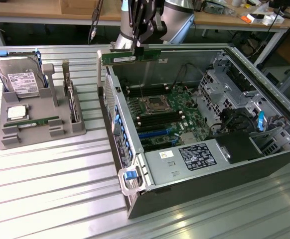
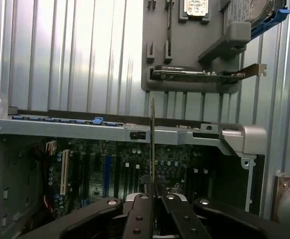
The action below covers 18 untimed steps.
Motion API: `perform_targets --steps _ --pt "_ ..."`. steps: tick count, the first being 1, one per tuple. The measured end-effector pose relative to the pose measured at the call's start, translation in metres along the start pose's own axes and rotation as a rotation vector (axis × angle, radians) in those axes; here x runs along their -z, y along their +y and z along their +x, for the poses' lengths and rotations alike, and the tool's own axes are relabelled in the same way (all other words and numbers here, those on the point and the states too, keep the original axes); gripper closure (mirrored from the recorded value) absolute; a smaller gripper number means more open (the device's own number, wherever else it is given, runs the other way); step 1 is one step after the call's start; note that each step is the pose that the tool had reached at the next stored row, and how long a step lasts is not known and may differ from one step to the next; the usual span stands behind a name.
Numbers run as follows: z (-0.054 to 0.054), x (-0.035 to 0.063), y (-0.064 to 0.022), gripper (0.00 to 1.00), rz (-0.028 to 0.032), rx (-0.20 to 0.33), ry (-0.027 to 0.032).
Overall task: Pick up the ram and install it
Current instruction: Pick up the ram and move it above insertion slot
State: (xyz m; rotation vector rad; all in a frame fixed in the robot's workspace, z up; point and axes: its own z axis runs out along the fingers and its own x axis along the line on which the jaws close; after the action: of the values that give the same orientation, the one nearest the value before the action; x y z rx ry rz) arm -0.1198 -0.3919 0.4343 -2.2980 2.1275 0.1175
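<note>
Black two-finger gripper, clamped shut from above on the ram, a long thin green circuit-board stick. The stick hangs lengthwise under the fingers, touching nothing else. Below the gripper: open grey metal computer case, green motherboard exposed. Well off to the gripper's side, on ribbed metal table: grey moulded tray carrying silver hard drive.

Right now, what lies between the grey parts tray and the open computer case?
Only a bare strip of the ribbed metal table, seen in the exterior view. The gripper holds the ram above the rim of the case.
</note>
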Motion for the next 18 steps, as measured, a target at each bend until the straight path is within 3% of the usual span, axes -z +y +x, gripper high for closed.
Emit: perform_targets --steps 11,18 --pt "0.001 0.0010 -0.0192 0.88 0.0000 0.000 0.0000" --pt "0.003 0.0021 -0.0428 0.88 0.0000 0.000 0.0000"
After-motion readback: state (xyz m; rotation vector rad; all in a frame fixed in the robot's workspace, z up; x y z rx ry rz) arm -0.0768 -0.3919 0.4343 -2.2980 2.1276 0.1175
